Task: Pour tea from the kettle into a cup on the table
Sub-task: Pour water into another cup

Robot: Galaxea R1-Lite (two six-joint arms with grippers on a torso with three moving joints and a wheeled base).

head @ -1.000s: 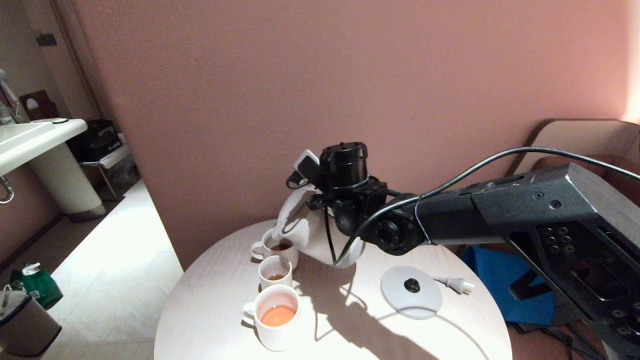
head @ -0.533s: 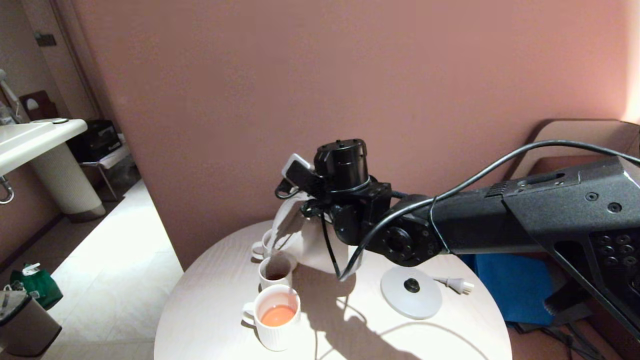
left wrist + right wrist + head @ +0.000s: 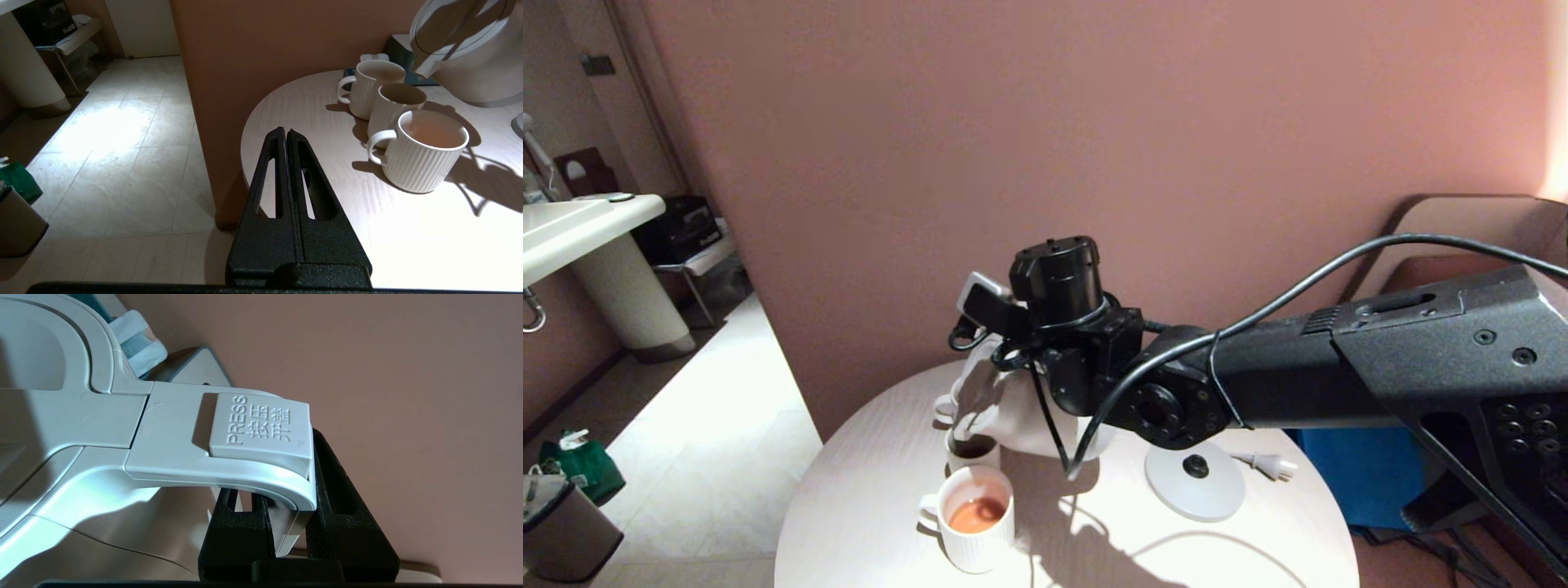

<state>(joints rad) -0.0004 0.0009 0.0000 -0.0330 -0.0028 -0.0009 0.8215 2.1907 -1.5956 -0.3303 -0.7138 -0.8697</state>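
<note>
The round bench [image 3: 1241, 547] carries three cups and a round base [image 3: 1194, 483]. Above it the kettle [image 3: 1013, 408] tilts, spout over the middle cup [image 3: 970, 451], which seems to hold dark tea. The right tool [image 3: 288, 535] clamps its handle. The left tool [image 3: 286, 141], fingers pressed together and holding nothing, hangs by the bench edge.
</note>
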